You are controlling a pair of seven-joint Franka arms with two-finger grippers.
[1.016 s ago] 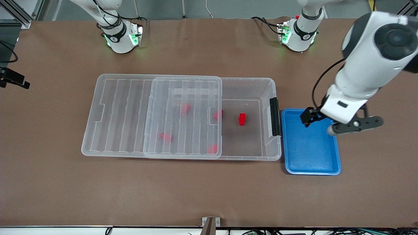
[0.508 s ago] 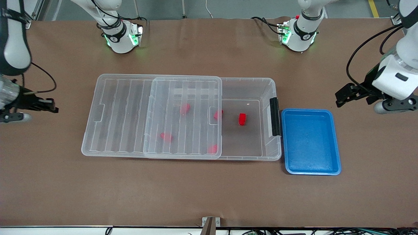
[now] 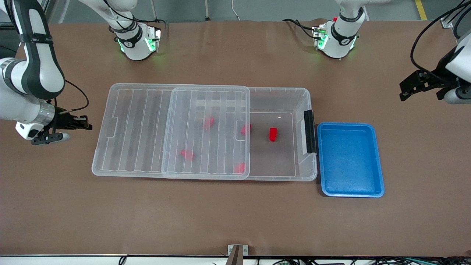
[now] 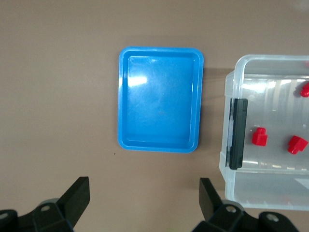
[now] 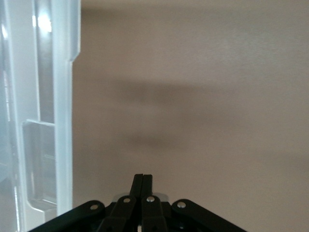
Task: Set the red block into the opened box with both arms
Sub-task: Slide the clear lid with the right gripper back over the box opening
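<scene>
Brown matte table, cut off by frame at the sides. On it, clear plastic box, large, shallow, rectangular, black latch bar on the short end toward the left arm. Ribbed translucent lid slid toward the right arm's end, overhanging that end, covering roughly two thirds of the box. Open part toward the left arm's end.

Blue tray, smooth, rounded corners, raised rim, just beside the latch end of the box, empty inside as seen in left wrist view.

Red block, small, boxy, bright, lying on box floor in the uncovered part, fully visible. Other red blocks under the lid: blurred through the ribs, shapes hard to make out, one half hidden at lid edge.

Right arm mostly cut off at frame edge; right gripper low over bare table just beside the overhanging lid end, fingers pressed together, holding nothing. Right wrist view: only lid edge and table.

Left arm mostly out of frame; left gripper over bare table at the left arm's end, well apart from tray, fingers spread wide, nothing between.
</scene>
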